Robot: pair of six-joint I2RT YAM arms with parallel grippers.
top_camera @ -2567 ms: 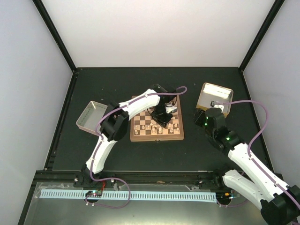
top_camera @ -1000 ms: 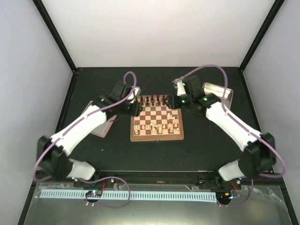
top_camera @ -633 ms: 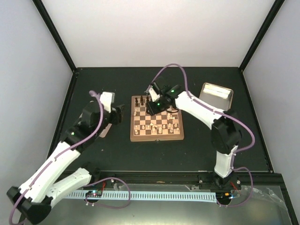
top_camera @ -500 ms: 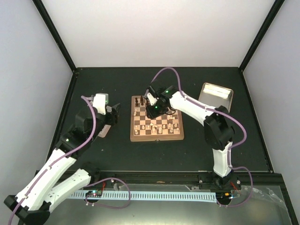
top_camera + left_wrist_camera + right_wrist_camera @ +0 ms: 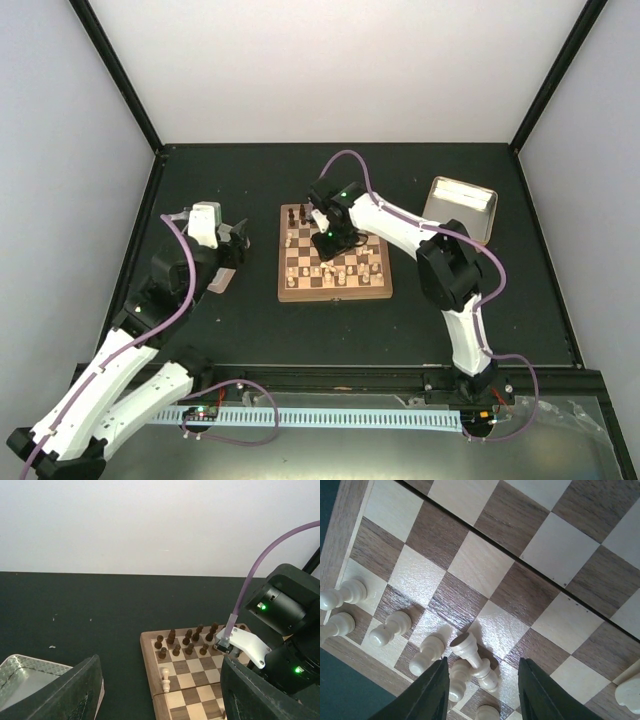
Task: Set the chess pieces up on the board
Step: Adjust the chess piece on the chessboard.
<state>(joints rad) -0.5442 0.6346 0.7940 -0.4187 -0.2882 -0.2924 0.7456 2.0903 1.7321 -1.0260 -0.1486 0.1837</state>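
Overhead view: the board (image 5: 335, 294) sits at the centre of the dark table (image 5: 250, 180). The dark pieces (image 5: 185, 640) stand in rows along its upper edge. The chess pieces (image 5: 330, 270) – the pale ones – are scattered unevenly over its lower half.

Right arm: it reaches in from the lower right and bends over the upper-middle of the board. In the right wrist view the right gripper (image 5: 482, 667) is low over the squares with its jaws parted. One pale piece (image 5: 472, 655) lies toppled on its side between the fingers. A gap shows on the right-hand side, so nothing is gripped. More pale pieces crowd the lower left of that frame, close to the board's rim. One further pale piece sits at the lower right corner. Whether each of these stands or lies cannot be told from this angle.

Left arm: it is at the left of the overhead view, well clear of the board. The left gripper (image 5: 160, 672) is spread wide, with nothing between its fingers. Its camera looks across the table at the board's left side. There a single pale piece (image 5: 165, 680) stands upright near the rim, below the dark rows.

Other items – a shallow metal tray (image 5: 25, 672) lies at the lower left of the left wrist view, under the left arm. A second tray (image 5: 460, 205) lies at the upper right of the overhead view, apart from the board.
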